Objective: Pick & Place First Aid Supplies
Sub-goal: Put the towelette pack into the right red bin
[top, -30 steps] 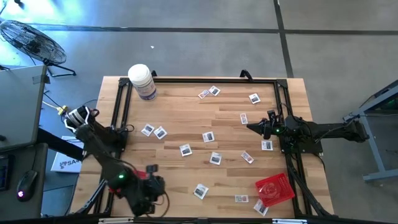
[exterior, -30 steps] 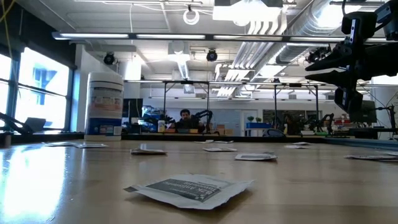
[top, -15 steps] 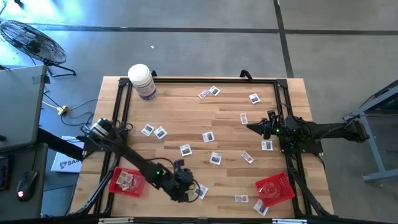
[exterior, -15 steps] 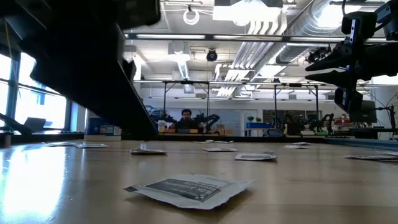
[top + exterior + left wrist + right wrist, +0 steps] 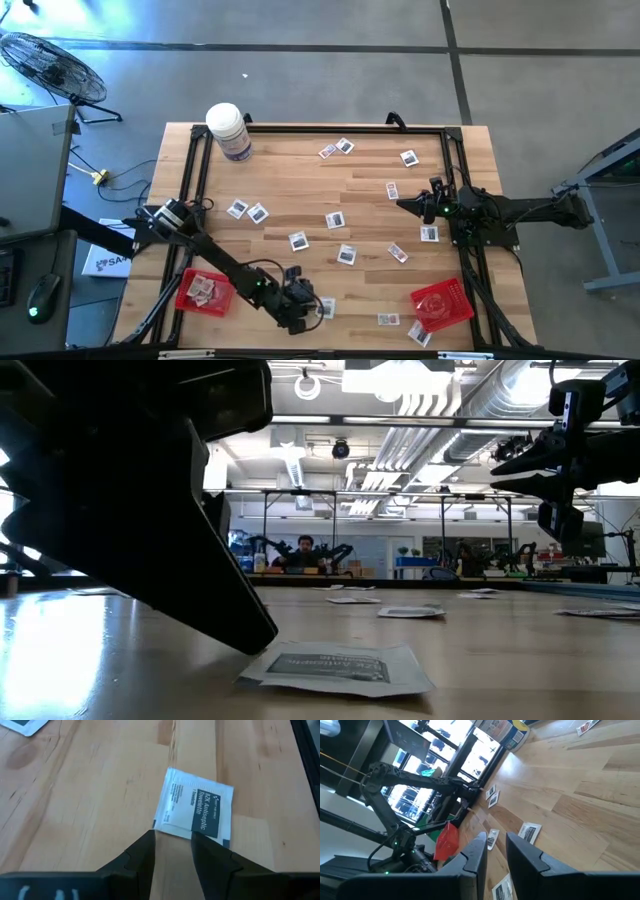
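Left wrist view, packet (image 5: 195, 810) flat, print running away from jaws

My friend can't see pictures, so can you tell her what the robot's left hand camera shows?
A small white packet with dark print reading "BZK Antiseptic Towelette" lies flat on the wooden table. The left gripper has its two dark fingers slightly apart, tips at the packet's near edge. A corner of another packet peeks in at the picture's edge.

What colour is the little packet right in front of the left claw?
White, with a dark grey printed panel; the packet shows best in the left wrist view.
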Robot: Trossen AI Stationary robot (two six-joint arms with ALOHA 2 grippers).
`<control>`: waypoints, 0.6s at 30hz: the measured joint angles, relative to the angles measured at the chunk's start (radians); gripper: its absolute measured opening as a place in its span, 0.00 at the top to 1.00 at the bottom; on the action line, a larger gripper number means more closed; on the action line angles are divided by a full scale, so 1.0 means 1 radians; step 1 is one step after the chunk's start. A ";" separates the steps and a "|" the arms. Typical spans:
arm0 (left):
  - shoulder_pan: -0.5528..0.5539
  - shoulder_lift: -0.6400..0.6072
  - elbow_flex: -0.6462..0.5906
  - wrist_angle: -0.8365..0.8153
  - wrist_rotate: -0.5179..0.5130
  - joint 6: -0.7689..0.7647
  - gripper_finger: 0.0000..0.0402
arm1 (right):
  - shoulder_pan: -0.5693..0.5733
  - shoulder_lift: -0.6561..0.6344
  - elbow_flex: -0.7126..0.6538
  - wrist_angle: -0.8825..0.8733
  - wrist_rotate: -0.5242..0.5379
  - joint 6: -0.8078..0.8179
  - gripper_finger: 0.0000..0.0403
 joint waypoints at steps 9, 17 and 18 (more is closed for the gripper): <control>0.000 0.000 -0.001 0.020 -0.058 -0.025 0.68 | 0.000 0.000 0.000 0.000 0.000 0.000 0.84; 0.001 0.022 -0.001 0.020 -0.115 -0.011 0.68 | 0.000 0.000 0.000 0.000 0.000 0.000 0.84; 0.001 0.028 0.000 0.025 -0.114 0.001 0.68 | 0.000 0.000 0.000 0.000 0.000 0.000 0.84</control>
